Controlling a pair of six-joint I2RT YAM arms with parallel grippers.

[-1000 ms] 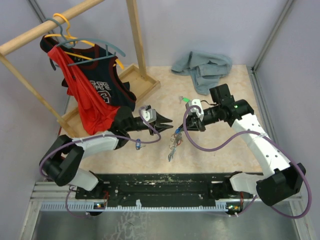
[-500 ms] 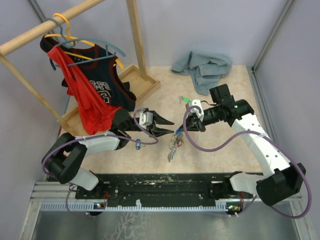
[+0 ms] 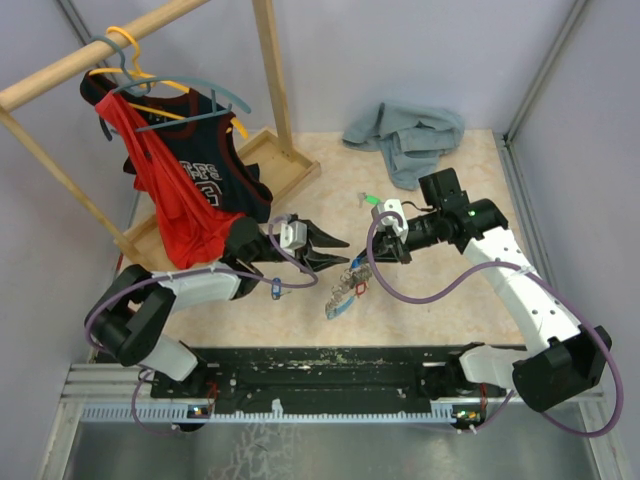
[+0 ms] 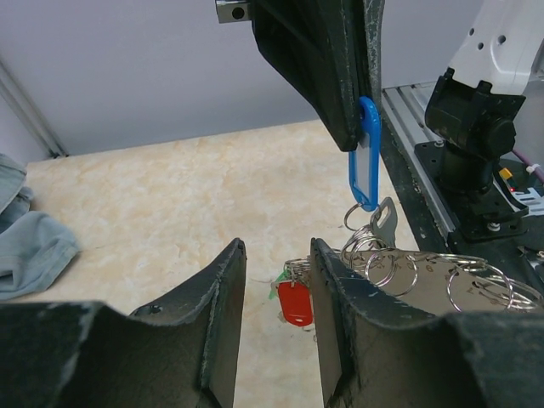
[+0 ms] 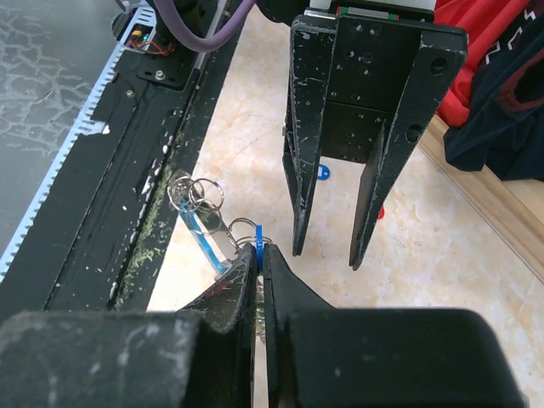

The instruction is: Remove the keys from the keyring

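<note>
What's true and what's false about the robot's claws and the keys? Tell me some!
1. The right gripper pinches a blue tag. True.
2. The left gripper is shut tight. False: its fingers stand apart, with nothing between them.
3. A red tag sits among the keys. True.
4. The grey-blue cloth hangs on the wooden rack. False: it lies crumpled on the table.

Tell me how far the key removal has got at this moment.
Done, apparently: a green-tagged key and a blue-tagged key lie loose on the table. In hand: right gripper pinches the bunch's blue tag, keyring hanging below; left gripper open beside it. Left: the strung keys, including one with a red tag.
</note>
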